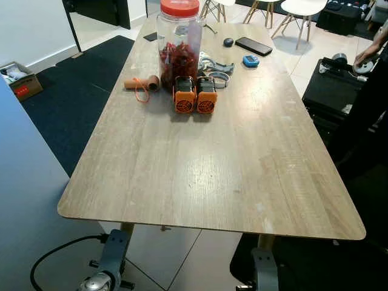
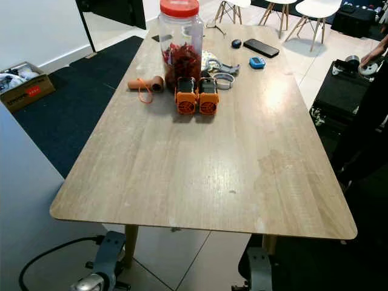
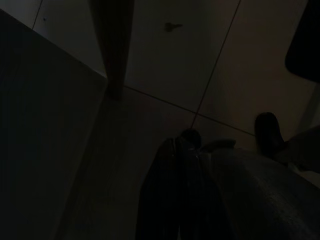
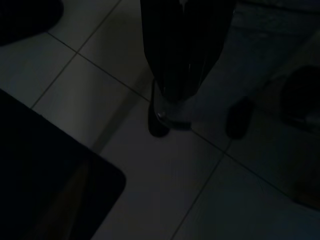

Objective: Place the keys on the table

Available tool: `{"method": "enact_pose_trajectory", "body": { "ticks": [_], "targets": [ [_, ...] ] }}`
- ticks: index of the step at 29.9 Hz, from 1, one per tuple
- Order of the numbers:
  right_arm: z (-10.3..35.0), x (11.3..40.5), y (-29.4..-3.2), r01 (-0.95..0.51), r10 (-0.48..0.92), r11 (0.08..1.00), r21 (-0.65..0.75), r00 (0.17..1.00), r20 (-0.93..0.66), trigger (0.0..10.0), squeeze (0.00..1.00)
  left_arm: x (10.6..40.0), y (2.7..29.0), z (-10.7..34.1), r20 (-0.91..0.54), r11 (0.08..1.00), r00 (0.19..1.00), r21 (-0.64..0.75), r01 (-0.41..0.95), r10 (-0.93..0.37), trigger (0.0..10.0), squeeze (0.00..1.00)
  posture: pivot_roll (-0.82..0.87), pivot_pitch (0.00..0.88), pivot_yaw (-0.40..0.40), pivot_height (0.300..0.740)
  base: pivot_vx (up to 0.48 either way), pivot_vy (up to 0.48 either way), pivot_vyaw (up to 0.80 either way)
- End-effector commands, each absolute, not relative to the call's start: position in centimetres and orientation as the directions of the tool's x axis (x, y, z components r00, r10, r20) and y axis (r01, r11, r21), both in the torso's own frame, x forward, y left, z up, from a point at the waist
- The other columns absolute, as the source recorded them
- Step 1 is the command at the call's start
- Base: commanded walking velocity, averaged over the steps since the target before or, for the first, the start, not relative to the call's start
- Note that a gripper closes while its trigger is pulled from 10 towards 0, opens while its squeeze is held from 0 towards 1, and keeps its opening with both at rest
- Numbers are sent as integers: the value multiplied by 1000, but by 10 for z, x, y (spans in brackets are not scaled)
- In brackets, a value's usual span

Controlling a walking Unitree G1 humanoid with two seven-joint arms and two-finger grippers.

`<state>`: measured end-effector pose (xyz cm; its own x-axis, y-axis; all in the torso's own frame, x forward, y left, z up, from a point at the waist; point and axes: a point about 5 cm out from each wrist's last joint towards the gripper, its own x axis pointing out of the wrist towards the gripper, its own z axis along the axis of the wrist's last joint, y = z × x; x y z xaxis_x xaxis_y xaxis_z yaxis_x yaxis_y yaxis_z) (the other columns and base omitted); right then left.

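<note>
Both arms hang low under the near edge of the worktop (image 1: 212, 176), over the tiled floor (image 3: 165, 65). Wrist views are very dark. The left gripper (image 3: 182, 150) looks pressed together, and I can't make out anything in it. I can't tell the state of the right gripper (image 4: 160, 122). There's a small dark shape on the floor under the near edge that could be the keys, unconfirmed. I can't locate the keys for certain anywhere else. The key relation is that the worktop surface sits above and ahead of both grippers, and the near half is bare, with neither arm obviously closer to it. The far end is crowded with two orange blocks (image 1: 195, 96), a red-lidded jar (image 1: 179, 42), some metal bits (image 1: 212, 63) and a phone (image 1: 253, 45). My call is to pick the keys up off the floor, then place them on the near half.
</note>
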<state>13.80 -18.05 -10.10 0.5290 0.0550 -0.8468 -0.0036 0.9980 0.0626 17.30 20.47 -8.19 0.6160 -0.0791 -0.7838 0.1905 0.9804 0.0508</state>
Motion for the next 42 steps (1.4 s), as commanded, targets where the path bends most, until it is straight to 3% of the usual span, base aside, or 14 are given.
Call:
{"method": "enact_pose_trajectory", "body": {
  "ticks": [1, 22, 42],
  "targets": [
    [-102, 133, -184, -7, 45, 999, 48, 515, -856, 10000, 0, 169, 202, -84, -792, 980, 604, 39, 196, -89, 10000, 0, 92, 55, -63, 740, 0, 0, 0],
    [-101, 137, -189, 0, 26, 1000, 31, 524, -851, 10000, 0, 169, 205, -84, -794, 980, 602, 44, 192, -83, 10000, 0, 95, 5, -54, 740, 0, 0, 0],
    [-102, 136, -184, 23, 25, 999, 43, 519, -855, 10000, 0, 176, 210, -81, -791, 987, 610, 53, 149, -50, 10000, 0, 137, 21, -54, 740, 0, 0, 0]
  ]
}}
